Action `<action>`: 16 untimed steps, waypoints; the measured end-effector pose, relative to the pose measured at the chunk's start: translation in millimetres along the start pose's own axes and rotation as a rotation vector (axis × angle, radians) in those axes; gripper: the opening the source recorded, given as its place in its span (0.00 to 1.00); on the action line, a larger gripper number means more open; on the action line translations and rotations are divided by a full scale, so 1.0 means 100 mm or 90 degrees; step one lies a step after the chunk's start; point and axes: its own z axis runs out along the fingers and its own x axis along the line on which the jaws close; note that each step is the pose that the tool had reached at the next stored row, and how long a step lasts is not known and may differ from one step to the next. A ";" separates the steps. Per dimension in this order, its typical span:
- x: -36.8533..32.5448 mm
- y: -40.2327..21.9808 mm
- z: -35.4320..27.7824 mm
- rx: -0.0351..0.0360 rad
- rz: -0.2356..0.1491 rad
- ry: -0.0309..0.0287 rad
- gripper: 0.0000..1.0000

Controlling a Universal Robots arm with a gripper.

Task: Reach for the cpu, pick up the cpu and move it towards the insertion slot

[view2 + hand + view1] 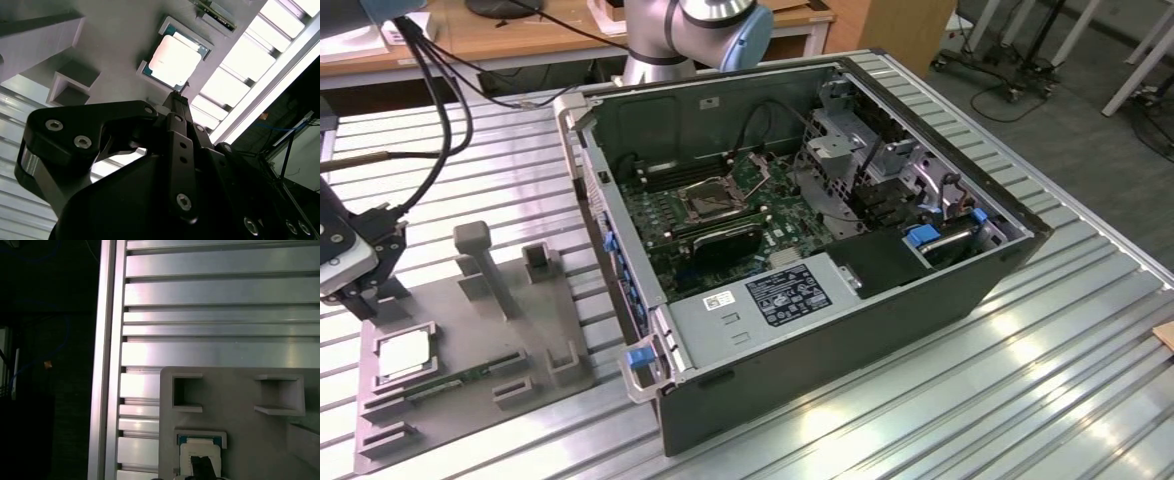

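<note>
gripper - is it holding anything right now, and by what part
Nothing is held: the gripper hovers near the cpu, which lies in its recess on the grey tray.

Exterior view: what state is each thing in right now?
Small silvery square cpu: lying flat in the grey tray, not held.
Black gripper: above the cpu, carrying nothing.
Metal-framed square insertion slot: dark centre, no cpu in it.
Black computer case: on its side, panel off.
</note>
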 end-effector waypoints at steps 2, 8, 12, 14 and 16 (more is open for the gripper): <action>0.000 -0.008 0.007 -0.0001 0.000 -0.0001 0.11; 0.000 -0.049 0.030 0.0000 0.000 0.0000 0.11; 0.001 -0.072 0.078 0.0000 0.000 -0.0001 0.11; 0.001 -0.085 0.092 0.0000 0.000 0.0000 0.11; 0.001 -0.102 0.105 0.0000 0.000 0.0000 0.11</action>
